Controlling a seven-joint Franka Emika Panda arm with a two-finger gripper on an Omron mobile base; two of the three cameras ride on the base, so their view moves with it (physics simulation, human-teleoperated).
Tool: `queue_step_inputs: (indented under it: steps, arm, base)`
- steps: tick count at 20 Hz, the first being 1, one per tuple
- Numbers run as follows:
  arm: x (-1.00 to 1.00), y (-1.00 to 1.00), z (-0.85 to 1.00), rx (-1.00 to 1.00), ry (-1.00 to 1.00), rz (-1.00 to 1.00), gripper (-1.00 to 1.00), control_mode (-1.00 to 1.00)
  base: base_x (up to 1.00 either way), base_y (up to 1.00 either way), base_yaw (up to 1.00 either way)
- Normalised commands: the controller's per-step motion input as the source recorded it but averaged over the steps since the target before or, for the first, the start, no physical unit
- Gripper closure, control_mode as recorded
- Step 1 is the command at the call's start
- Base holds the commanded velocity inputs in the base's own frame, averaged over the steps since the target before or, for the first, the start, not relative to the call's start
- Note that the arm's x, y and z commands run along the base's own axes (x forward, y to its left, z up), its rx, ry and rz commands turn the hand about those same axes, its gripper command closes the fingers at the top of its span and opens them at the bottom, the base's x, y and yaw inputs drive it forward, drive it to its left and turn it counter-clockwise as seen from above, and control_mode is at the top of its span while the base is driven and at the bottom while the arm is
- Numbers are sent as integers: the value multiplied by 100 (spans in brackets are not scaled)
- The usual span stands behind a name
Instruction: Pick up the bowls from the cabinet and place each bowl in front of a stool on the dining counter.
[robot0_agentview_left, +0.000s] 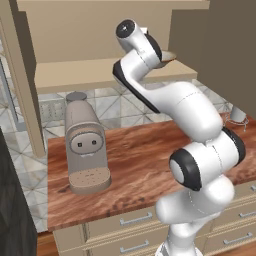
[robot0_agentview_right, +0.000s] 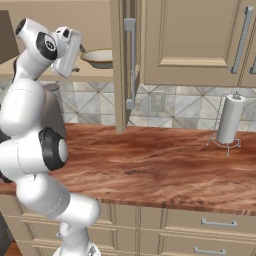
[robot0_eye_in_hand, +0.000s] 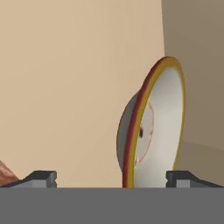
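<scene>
I'm holding the fingers (robot0_eye_in_hand: 111, 177) spread wide just in front of the cream bowl (robot0_eye_in_hand: 159, 127), which is sitting on the open cabinet's shelf (robot0_agentview_right: 95, 73), above the counter (robot0_agentview_right: 160, 165); nothing is gripped.

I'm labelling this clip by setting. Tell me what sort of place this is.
A kitchen, a rendered one. Wall cabinet above a wood-grain counter with drawers, a tiled backsplash, a coffee machine and a paper towel roll on a holder.

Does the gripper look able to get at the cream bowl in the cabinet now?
Probably yes: the cabinet door stands open, the open gripper faces the bowl, nothing between.
</scene>
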Motion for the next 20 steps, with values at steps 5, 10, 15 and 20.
queue_step_inputs:
  steps: [5,10,15,20]
  arm:
    - [20,0,-5,0,0,0,-100,-100]
    - [21,0,-16,0,0,0,-100,-100]
    - [26,-1,-6,0,5,0,-100,-100]
    - [26,-1,0,0,2,0,-100,-100]
  base:
    - [0,0,0]
    - [0,0,0]
    - [0,0,0]
    - [0,0,0]
